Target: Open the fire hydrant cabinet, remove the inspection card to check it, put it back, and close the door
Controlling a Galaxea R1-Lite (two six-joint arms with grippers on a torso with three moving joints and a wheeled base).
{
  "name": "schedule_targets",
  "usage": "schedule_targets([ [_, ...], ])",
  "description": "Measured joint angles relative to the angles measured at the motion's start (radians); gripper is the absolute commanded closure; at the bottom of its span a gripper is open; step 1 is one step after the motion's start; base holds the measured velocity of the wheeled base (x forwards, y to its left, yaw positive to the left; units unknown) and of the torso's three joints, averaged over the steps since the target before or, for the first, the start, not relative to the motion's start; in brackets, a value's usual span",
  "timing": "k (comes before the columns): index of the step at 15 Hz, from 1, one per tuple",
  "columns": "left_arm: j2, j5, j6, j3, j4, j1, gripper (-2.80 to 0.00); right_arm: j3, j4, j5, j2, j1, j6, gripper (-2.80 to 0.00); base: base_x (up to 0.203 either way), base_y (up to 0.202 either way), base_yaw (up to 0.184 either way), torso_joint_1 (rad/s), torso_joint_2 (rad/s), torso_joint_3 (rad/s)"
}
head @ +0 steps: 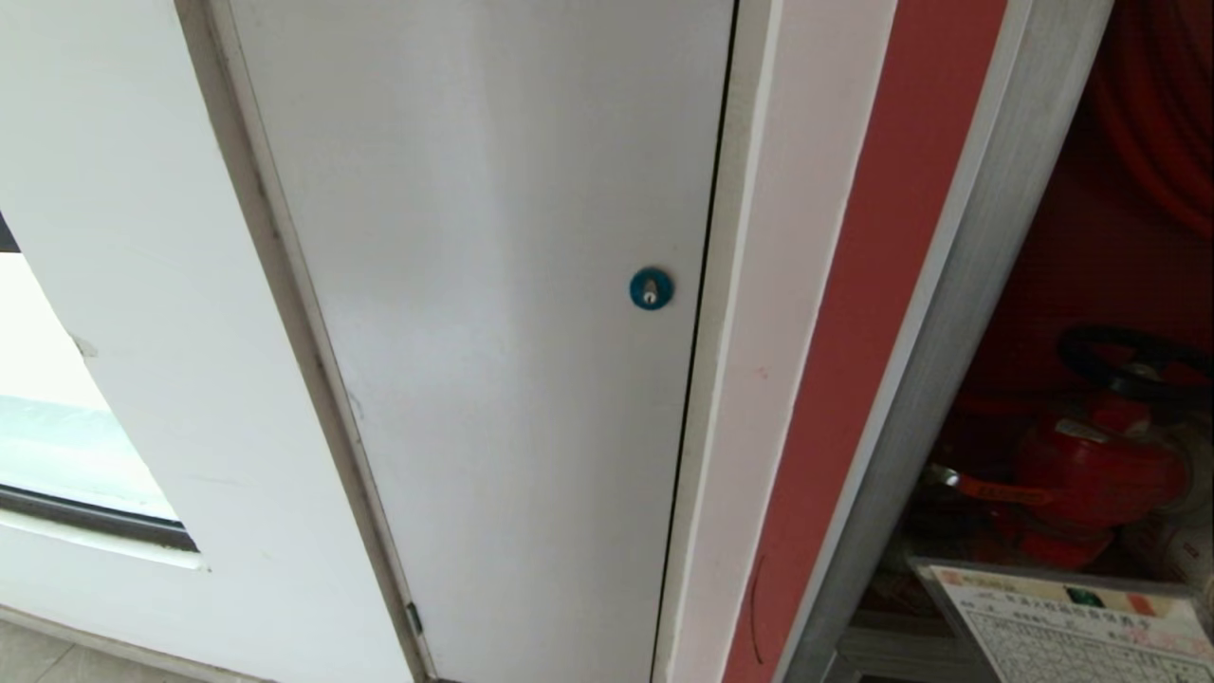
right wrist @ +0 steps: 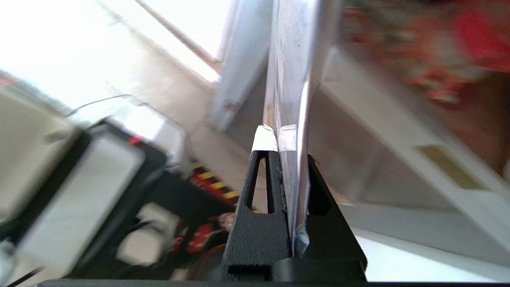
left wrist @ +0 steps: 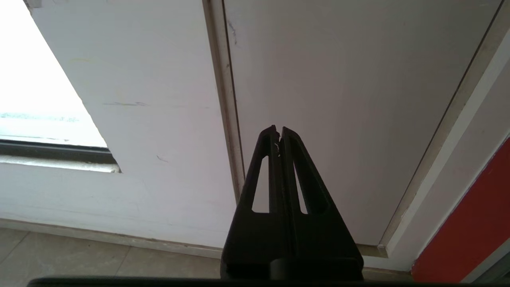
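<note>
From the head view, the fire hydrant cabinet (head: 1072, 417) stands open at the right, the inspection card (head: 1081, 621) low inside. The left gripper (left wrist: 278, 131) faces a grey-white panel (left wrist: 342, 99), jaws pressed together. The right gripper (right wrist: 279, 133) has its jaws pinching the card's edge.

panel with round lock (head: 493, 332) – left of the fire hydrant cabinet (head: 958, 313) | valve (head: 1091, 465) inside cabinet | inspection card (head: 1081, 621) – below and before valve

Building corridor: recessed fire hydrant cabinet (head: 1072, 398)
</note>
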Motion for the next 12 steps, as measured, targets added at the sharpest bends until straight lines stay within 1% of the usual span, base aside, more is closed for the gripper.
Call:
schedule_targets([
  [2, 0.000, 0.000, 0.000, 0.000, 0.000, 0.000, 0.00, 0.000, 0.045, 0.003, -0.027, 0.057, 0.001, 0.00, 0.000, 0.000, 0.000, 0.000, 0.00, 0.000],
  [6, 0.000, 0.000, 0.000, 0.000, 0.000, 0.000, 0.00, -0.006, 0.050, 0.034, 0.017, 0.166, 0.002, 0.00, 0.000, 0.000, 0.000, 0.000, 0.00, 0.000],
  [9, 0.000, 0.000, 0.000, 0.000, 0.000, 0.000, 0.00, -0.044, 0.045, 0.103, 0.117, 0.195, 0.002, 0.00, 0.000, 0.000, 0.000, 0.000, 0.00, 0.000],
  [12, 0.000, 0.000, 0.000, 0.000, 0.000, 0.000, 0.00, -0.105, 0.029, 0.135, 0.236, 0.232, 0.005, 0.00, 0.000, 0.000, 0.000, 0.000, 0.00, 0.000],
])
